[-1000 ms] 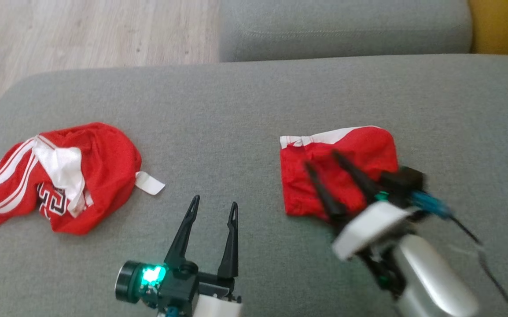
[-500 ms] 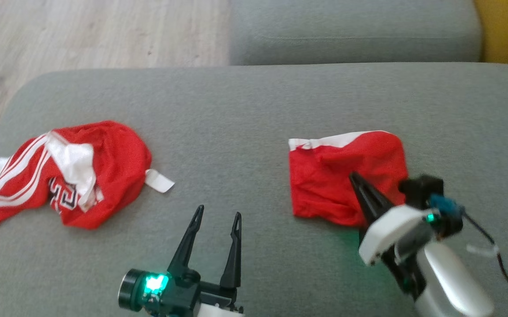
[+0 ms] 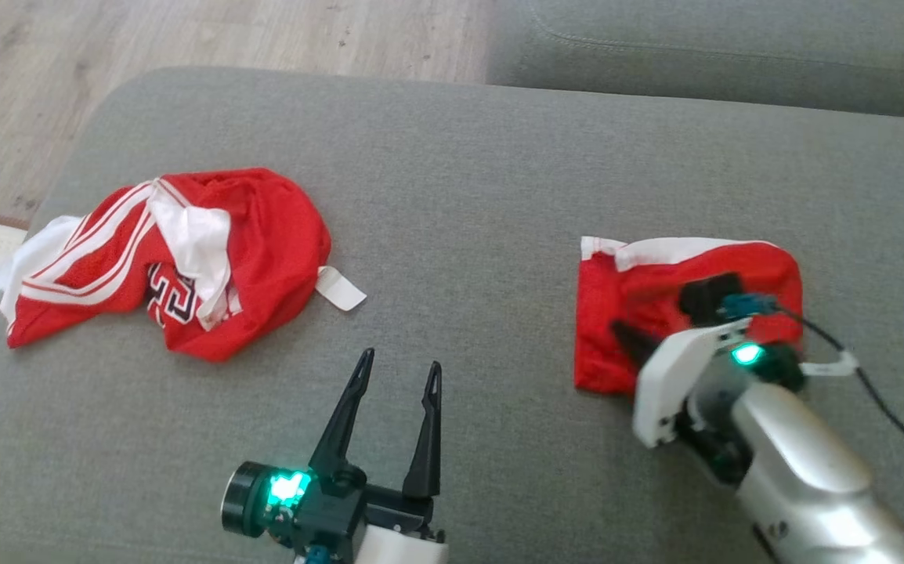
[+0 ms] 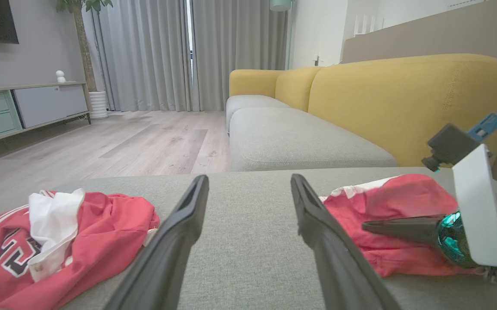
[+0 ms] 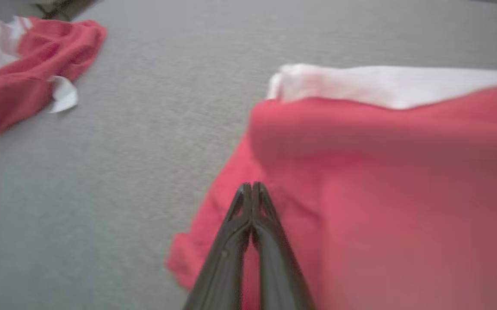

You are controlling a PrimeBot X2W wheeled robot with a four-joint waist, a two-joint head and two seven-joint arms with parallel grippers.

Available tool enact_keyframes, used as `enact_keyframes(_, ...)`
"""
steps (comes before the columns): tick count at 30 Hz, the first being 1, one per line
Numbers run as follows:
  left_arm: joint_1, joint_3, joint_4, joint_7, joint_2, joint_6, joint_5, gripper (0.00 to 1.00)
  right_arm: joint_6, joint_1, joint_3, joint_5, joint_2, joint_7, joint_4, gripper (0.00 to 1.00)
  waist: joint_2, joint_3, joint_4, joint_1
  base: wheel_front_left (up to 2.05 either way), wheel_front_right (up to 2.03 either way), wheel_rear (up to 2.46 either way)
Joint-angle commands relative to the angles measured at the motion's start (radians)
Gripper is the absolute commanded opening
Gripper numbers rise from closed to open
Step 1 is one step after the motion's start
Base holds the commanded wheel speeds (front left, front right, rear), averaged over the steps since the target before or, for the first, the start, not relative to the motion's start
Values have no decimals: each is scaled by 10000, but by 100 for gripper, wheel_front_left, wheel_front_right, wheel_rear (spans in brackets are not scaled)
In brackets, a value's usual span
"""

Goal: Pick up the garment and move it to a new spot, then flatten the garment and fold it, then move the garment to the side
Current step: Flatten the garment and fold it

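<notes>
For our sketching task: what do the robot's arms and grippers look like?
The left gripper and right gripper each have two long black fingers, a black base and a green light. The right forearm is silvery, with a white wrist plate, blue connector and black cable.

The garment (image 3: 605,321) is plain red with a white band along one edge. The crumpled jersey (image 3: 280,235) is red too, with white stripes, a white panel and black-and-white lettering. The sofa cushion (image 3: 460,172) is mottled grey, the sofa back (image 4: 403,94) mustard yellow, and the floor (image 3: 225,31) pale wood-grain.
</notes>
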Motion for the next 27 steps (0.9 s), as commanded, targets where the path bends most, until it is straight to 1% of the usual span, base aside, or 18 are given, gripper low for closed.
enact_keyframes(1, -418, 214, -308, -51, -39, 95, -33, 100, -9, -18, 544, 733, -62, 160, -643, 0, 0, -10, 50, -1, 0, 0, 0)
enact_keyframes(4, -359, 274, -306, -51, -39, 130, -11, 100, -9, 408, 1645, 2059, -529, 542, -1794, 0, 0, -116, 4, -1, 0, 0, 0)
enact_keyframes(8, -200, 343, -302, -51, -39, 137, 12, 100, -9, 1149, 2829, 3308, -1406, 1039, -3548, 0, 0, -340, -208, -1, 0, 0, 0)
enact_keyframes(10, -127, 365, -307, -51, -39, 120, 29, 100, -9, 1392, 2972, 3523, -1849, 920, -4261, 0, 0, -429, -321, -1, 0, 0, 0)
enact_keyframes(13, -36, 430, -324, -51, -39, 95, 71, 100, -9, 1470, 2555, 3092, -2283, 183, -4722, 0, 0, -516, -485, -1, 0, 0, 0)
enact_keyframes(15, -18, 443, -338, -51, -39, 57, 105, 100, -9, 1395, 2127, 2600, -2375, -277, -4620, 0, 0, -513, -529, -1, 0, 0, 0)
enact_keyframes(17, -48, 434, -355, -51, -39, 17, 131, 100, -9, 1248, 1695, 2289, -2283, -577, -4352, 0, 0, -458, -524, -1, 0, 0, 0)
enact_keyframes(20, -146, 394, -372, -51, -39, -45, 152, 100, -9, 831, 1262, 1771, -2147, -868, -3579, 0, 0, -336, -424, -1, 0, 0, 0)
enact_keyframes(23, -240, 349, -349, -51, -39, -70, 139, 100, -9, 479, 1222, 1611, -1917, -874, -2594, 0, 0, -220, -257, -1, 0, 0, 0)
enact_keyframes(27, -329, 317, -313, -51, -39, -56, 87, 100, -9, 185, 1669, 1887, -1560, -908, -1523, 0, 0, -145, -87, -1, 0, 0, 0)
